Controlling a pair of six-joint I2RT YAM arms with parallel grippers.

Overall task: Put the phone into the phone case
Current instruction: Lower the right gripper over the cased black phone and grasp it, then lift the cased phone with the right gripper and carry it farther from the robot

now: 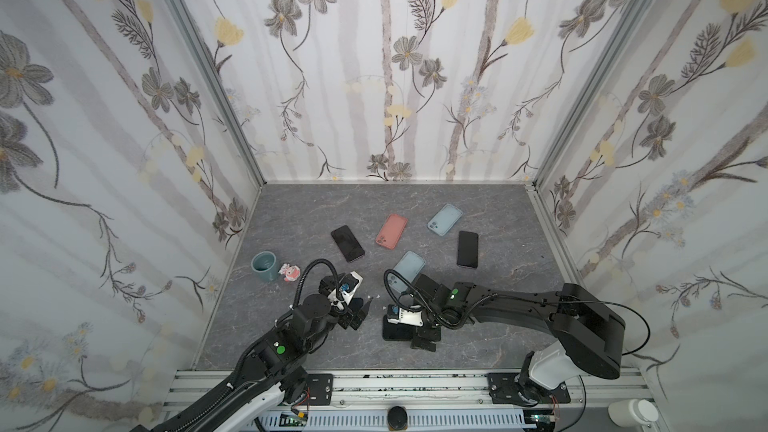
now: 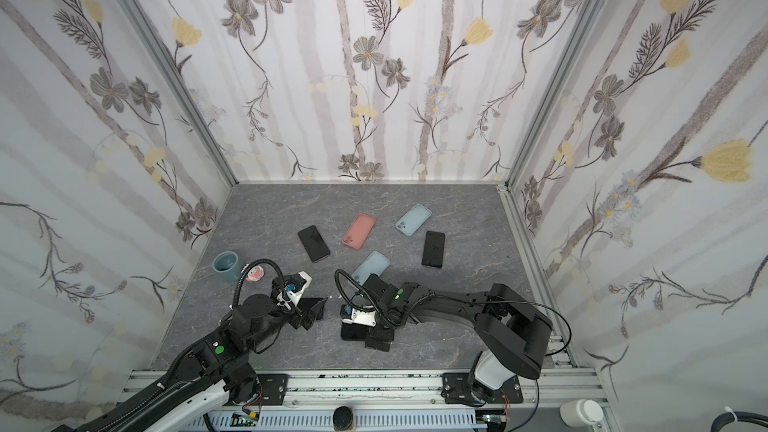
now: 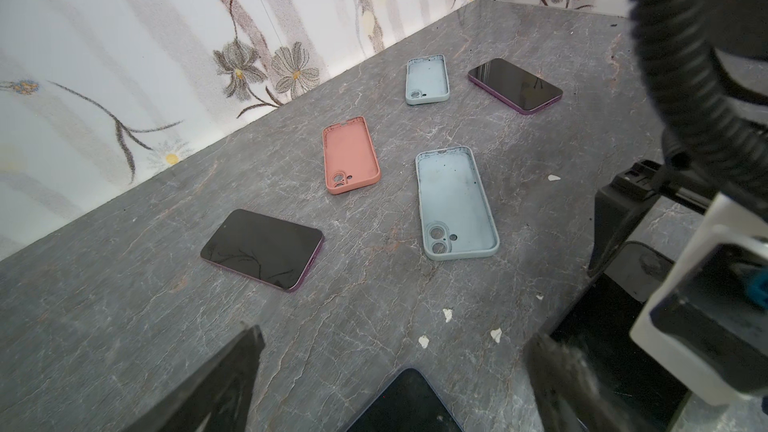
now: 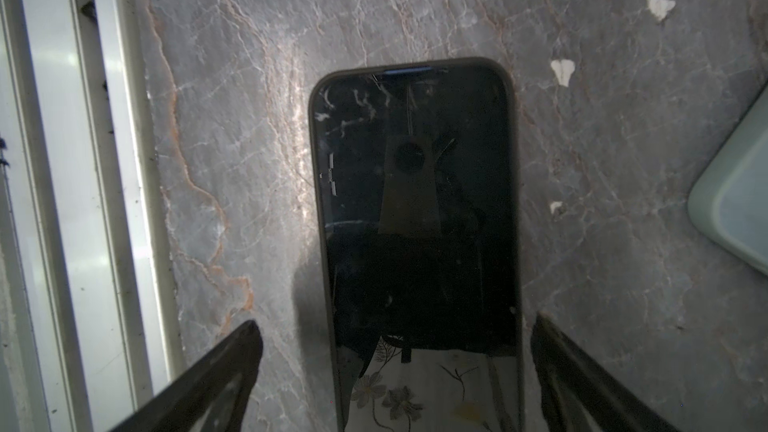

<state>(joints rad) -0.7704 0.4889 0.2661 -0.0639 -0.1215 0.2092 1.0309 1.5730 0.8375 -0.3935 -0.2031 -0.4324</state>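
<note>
Left wrist view shows the left gripper (image 3: 395,334) spread wide and empty above the counter (image 3: 124,326), near its front edge. Mid-counter lies a blue phone case (image 3: 457,205) (hollow side up). The right gripper (image 4: 395,321), also wide, straddles a dark phone (image 4: 415,201) lying flat by the front edge, gripping nothing.
</note>
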